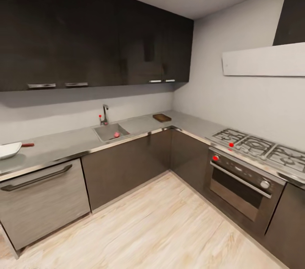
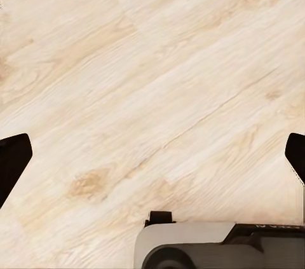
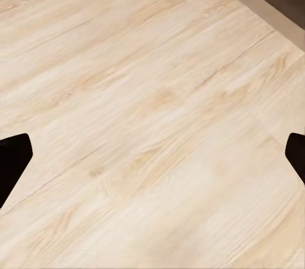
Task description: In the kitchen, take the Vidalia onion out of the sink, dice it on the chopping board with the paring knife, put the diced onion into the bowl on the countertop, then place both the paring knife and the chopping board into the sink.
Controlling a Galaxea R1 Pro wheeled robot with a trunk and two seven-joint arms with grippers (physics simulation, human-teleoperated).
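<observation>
1. The head view looked across an L-shaped kitchen with dark upper cabinets (image 1: 93, 36), a grey countertop (image 1: 63, 146) and a pale wood floor (image 1: 161, 226).
2. The sink (image 1: 111, 131) sat in the counter under a steel faucet (image 1: 104, 114), with a small red knob (image 1: 100, 115) just beside the faucet.
3. A small reddish onion (image 1: 116, 134) lay inside the sink basin.
4. The chopping board (image 1: 162, 117) lay flat on the counter near the corner, well apart from the sink.
5. The white bowl (image 1: 8, 149) stood on the counter at the far left edge, and the red-handled knife (image 1: 28, 145) lay just beside it; its blade was too small to make out.
6. An oven (image 1: 237, 186) with a gas hob (image 1: 254, 146) above it stood along the right wall.
7. The left gripper (image 2: 152, 154) was spread wide, its dark fingertips (image 2: 13, 161) at the frame edges, with nothing but floor between them.
8. The right gripper (image 3: 152, 154) was likewise spread, empty, above floor boards.
</observation>
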